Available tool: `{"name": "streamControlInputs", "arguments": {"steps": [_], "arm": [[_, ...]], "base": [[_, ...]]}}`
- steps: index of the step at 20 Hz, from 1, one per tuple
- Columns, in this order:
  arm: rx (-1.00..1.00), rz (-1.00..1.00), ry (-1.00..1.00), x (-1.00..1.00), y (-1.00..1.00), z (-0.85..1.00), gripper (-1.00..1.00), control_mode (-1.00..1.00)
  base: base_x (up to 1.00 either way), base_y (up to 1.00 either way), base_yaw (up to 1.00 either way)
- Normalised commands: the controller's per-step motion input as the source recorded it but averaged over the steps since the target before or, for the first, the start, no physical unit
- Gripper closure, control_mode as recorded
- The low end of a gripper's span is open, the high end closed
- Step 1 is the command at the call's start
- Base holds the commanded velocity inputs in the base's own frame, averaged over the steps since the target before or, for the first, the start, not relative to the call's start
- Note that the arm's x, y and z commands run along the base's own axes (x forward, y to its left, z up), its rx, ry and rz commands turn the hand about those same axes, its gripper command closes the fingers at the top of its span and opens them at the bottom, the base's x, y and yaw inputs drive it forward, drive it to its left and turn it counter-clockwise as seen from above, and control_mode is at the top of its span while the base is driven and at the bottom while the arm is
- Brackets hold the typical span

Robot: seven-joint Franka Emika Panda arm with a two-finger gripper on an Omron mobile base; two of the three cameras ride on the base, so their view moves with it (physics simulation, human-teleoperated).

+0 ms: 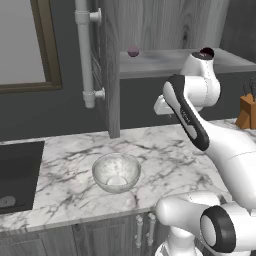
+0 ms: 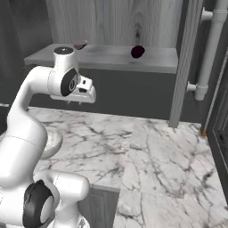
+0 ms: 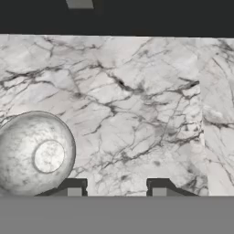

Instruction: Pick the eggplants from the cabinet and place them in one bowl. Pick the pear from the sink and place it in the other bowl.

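Note:
Two small purple eggplants lie on the cabinet shelf: one eggplant near the open cabinet door, the other eggplant further along, just behind my arm's upper joint. The pale speckled bowl stands empty on the marble counter. My gripper hovers above the counter, below the shelf, pointing down, open with bare marble between its fingertips; the bowl lies to its left in the hand view. The black sink is at far left. The pear and the other bowl are out of view.
A white handle runs down the cabinet door. A wooden knife block stands at the counter's right. The sink's grey drain shows in the basin. The counter's front edge is close to the bowl.

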Motion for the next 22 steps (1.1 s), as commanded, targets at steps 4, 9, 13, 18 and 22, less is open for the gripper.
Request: {"name": "streamControlInputs", "arguments": {"steps": [4,9,13,18,22], "arm": [[0.00,-0.05,0.06,0.00,0.00,-0.08,-1.00,-1.00],[0.00,-0.01,-0.14,-0.26,0.04,0.07,-1.00,-1.00],[-0.02,0.00,-0.29,-0.31,-0.09,0.60,-1.00,-1.00],[-0.01,0.00,-0.34,0.00,-0.29,0.40,-1.00,-1.00],[0.00,0.00,-0.32,0.18,-0.32,0.23,-1.00,-1.00]], "base": [[0.00,0.00,0.00],[0.00,0.00,0.00],[0.00,0.00,0.00],[0.00,0.00,0.00],[0.00,0.00,0.00]]}}
